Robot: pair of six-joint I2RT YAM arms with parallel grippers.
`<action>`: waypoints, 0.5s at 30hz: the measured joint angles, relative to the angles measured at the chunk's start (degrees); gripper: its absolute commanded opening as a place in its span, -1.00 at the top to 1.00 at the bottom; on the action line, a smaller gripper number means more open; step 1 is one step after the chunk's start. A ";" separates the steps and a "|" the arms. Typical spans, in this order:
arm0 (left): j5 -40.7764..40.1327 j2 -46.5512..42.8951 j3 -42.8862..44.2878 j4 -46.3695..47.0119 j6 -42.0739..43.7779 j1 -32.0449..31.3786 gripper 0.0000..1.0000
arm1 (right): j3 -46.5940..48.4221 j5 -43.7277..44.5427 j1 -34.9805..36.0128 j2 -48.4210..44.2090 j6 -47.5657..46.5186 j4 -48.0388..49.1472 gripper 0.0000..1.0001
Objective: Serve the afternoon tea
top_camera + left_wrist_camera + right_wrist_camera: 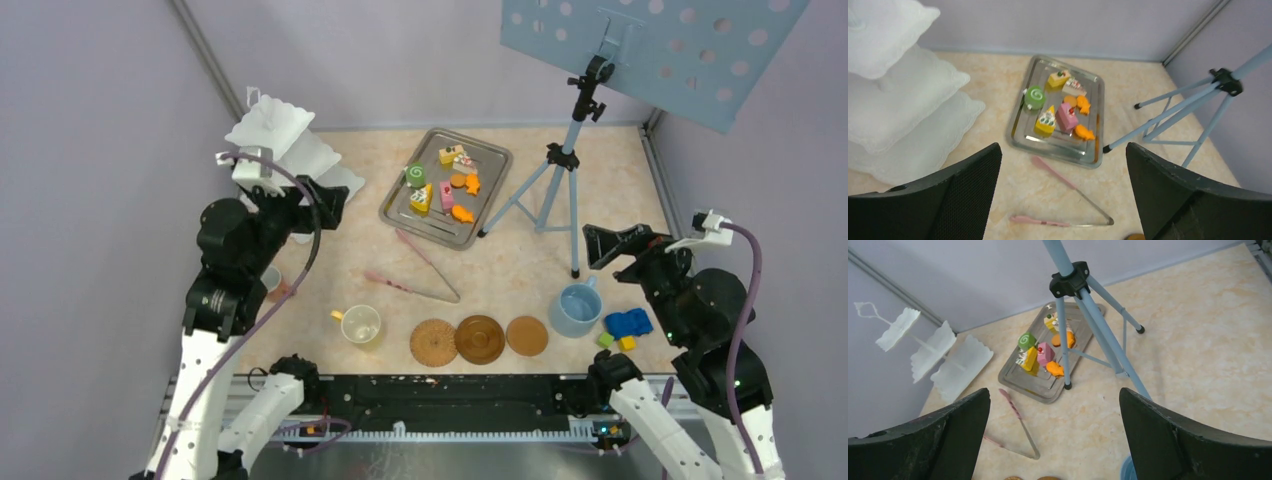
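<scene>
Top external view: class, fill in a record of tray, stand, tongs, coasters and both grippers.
tray: metal tray holds green swirl roll, yellow wedge, pink slice, orange biscuits
stand: white three-tier stand, left of tray
tongs: pink tongs, between tray and coasters
coasters: three brown coasters, row at near edge
grippers: left gripper and right gripper open, empty

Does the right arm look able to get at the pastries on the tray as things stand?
Probably not directly. The tripod stands between the open right gripper and the tray; its legs cross in front of the pastries in the wrist view. A way round seems needed.
</scene>
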 measured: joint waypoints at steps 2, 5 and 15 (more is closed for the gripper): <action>-1.11 2.95 1.27 -3.41 0.09 0.00 -0.97 | 0.00 1.29 0.00 0.00 -0.13 -1.09 -0.97; -3.10 6.08 1.40 -7.93 0.04 0.00 -0.97 | 0.00 2.27 0.00 0.00 -0.44 -1.92 -0.97; -23.43 10.51 -2.91 -15.65 -10.29 -21.75 -0.97 | -2.75 1.57 0.02 0.00 -0.83 -0.79 -0.98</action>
